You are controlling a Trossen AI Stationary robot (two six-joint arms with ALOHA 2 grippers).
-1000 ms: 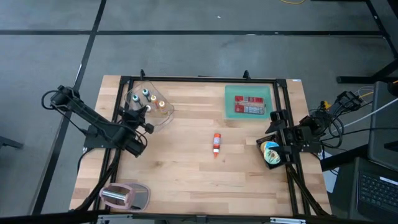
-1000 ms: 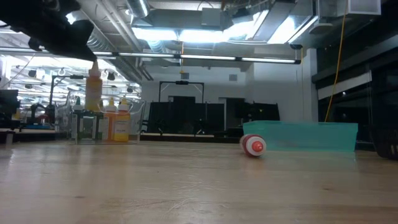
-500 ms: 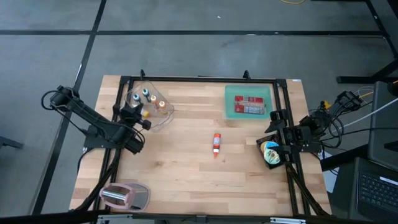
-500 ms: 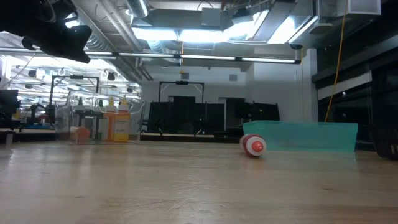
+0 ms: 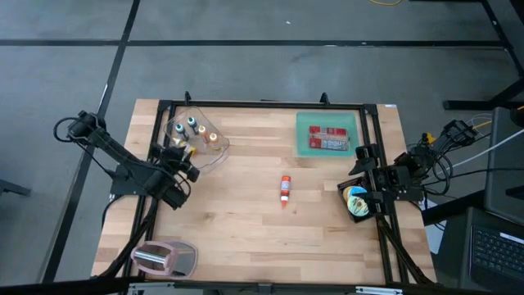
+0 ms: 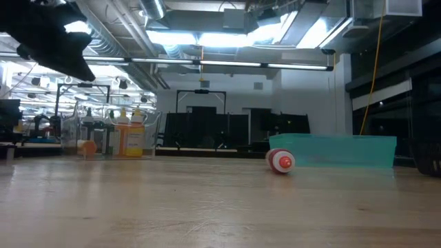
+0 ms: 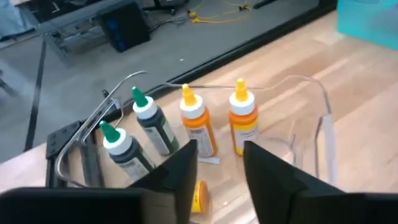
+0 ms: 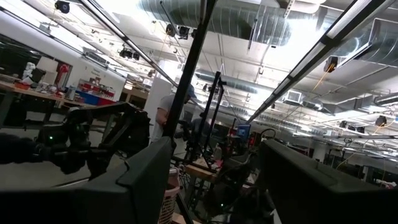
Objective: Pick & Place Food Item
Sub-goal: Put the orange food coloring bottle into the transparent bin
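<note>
A clear plastic container (image 5: 199, 138) stands at the table's far left. In it stand two green-capped dark bottles (image 7: 134, 146) and two orange bottles (image 7: 244, 127). Another small orange-capped bottle (image 7: 199, 195) lies on its side on the container's floor, also visible low in the low view (image 6: 86, 147). My left gripper (image 7: 221, 171) hovers open just above that lying bottle, at the container's near-left side (image 5: 183, 154), touching nothing. A red-capped bottle (image 5: 285, 188) lies on its side mid-table. My right gripper (image 8: 211, 180) waits open at the right edge (image 5: 366, 172), pointing upward.
A teal tray (image 5: 304, 123) holding a red packet (image 5: 328, 139) sits at the far right. A black tray holding discs (image 5: 356, 201) lies under the right arm. A silver and pink object (image 5: 164, 258) is at the near-left corner. Bare wood lies between the container and the tray.
My left gripper held a small orange-capped bottle upright over the clear container, then opened and let it go. The bottle now lies on its side on the container's floor. The gripper has since sunk slightly, fingers apart.
</note>
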